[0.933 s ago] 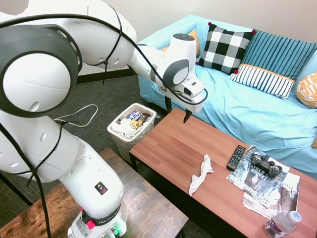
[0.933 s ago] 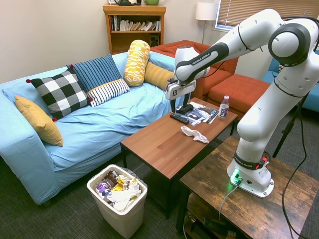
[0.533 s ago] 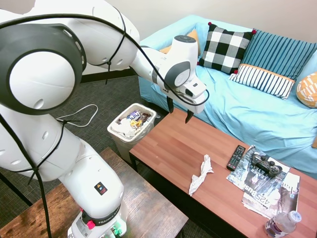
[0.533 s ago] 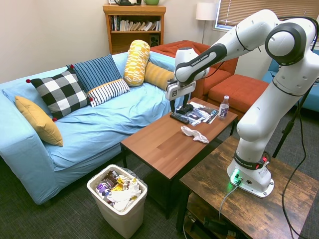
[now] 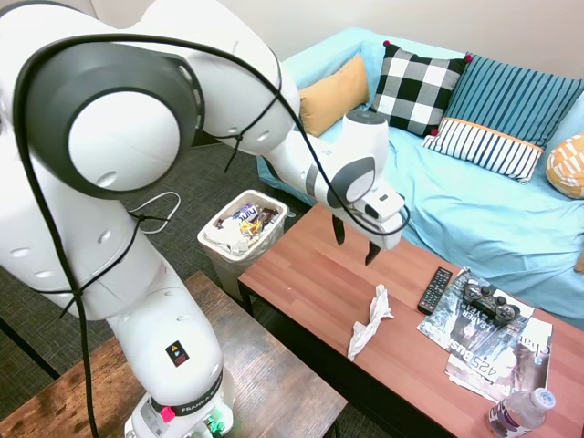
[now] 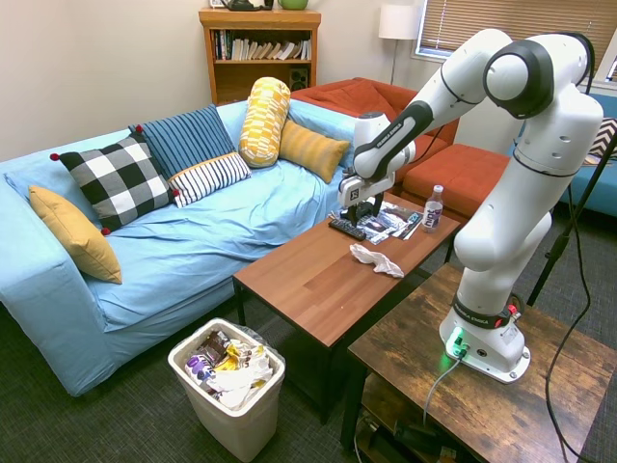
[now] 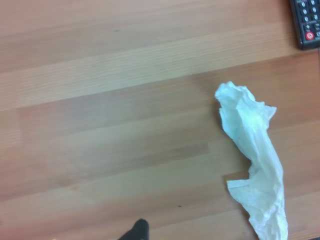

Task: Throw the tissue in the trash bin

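Note:
The crumpled white tissue (image 5: 369, 321) lies loose on the wooden coffee table (image 5: 310, 274), close to the table's near edge; it shows again as the tissue (image 6: 375, 258) and the tissue (image 7: 255, 155). My gripper (image 5: 354, 243) hangs open above the table, a short way from the tissue and toward the sofa side, with nothing between its fingers; in the other exterior view the gripper (image 6: 355, 214) hovers over the remote end of the table. The white trash bin (image 5: 243, 229), holding wrappers and paper, stands on the carpet off the table's end, also seen as the bin (image 6: 230, 383).
A black remote (image 5: 434, 290), a game controller (image 5: 489, 302) on magazines (image 5: 493, 351) and a water bottle (image 5: 520, 411) occupy the table's other end. A blue sofa (image 5: 474, 201) with pillows runs behind the table. A darker side table (image 5: 255, 374) bears the arm.
The gripper has moved along the table away from the bin end, toward the tissue and remote, and dropped lower. The tissue has stayed in place.

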